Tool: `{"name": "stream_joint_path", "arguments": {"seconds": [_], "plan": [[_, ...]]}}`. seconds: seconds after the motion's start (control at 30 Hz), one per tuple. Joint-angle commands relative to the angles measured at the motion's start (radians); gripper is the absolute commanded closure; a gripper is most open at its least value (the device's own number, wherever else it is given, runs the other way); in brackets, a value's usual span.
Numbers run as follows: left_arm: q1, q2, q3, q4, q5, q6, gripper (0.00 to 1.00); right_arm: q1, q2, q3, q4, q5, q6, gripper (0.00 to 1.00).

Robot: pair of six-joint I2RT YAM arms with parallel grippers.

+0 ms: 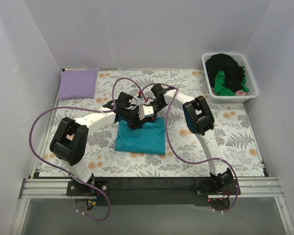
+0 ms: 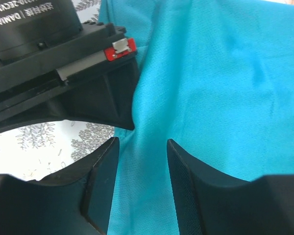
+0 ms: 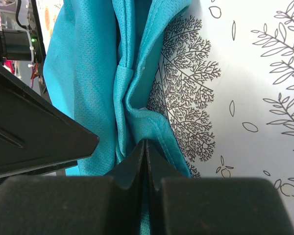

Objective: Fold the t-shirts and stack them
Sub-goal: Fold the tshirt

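A teal t-shirt [image 1: 141,138] lies folded into a rough square mid-table, and both grippers meet at its far edge. My left gripper [image 2: 142,164] stands open just over the teal cloth [image 2: 225,88], which runs between its fingers [image 2: 100,181] without being pinched. My right gripper [image 3: 146,144] is shut on a bunched fold of the teal t-shirt [image 3: 98,98] at its hem, with cloth showing between the pads. In the top view the left gripper [image 1: 130,117] and the right gripper [image 1: 143,116] almost touch. A lavender t-shirt [image 1: 78,83] lies folded at the back left.
A white slatted basket [image 1: 254,78] at the back right holds black [image 1: 225,64] and bright green [image 1: 221,83] shirts. The floral table cloth [image 1: 225,132] covers the table. White walls close in the left, back and right. The right gripper's black body [image 2: 63,83] sits close beside the left fingers.
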Motion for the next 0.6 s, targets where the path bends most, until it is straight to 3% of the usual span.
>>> {"name": "stream_joint_path", "arguments": {"seconds": [0.0,0.4,0.5,0.57], "plan": [[-0.005,-0.008,-0.011,0.055,-0.014,0.006,0.57,0.006,0.009,-0.019,-0.026,0.160,-0.061,0.91],[-0.006,0.032,0.007,0.055,0.053,0.031,0.55,0.006,0.011,-0.027,-0.024,0.157,-0.067,0.91],[-0.006,0.042,0.006,0.043,0.069,0.034,0.59,0.006,0.011,-0.024,-0.026,0.158,-0.067,0.91],[-0.005,0.046,0.015,0.043,0.061,0.026,0.74,0.006,0.012,-0.021,-0.024,0.158,-0.069,0.92]]}}
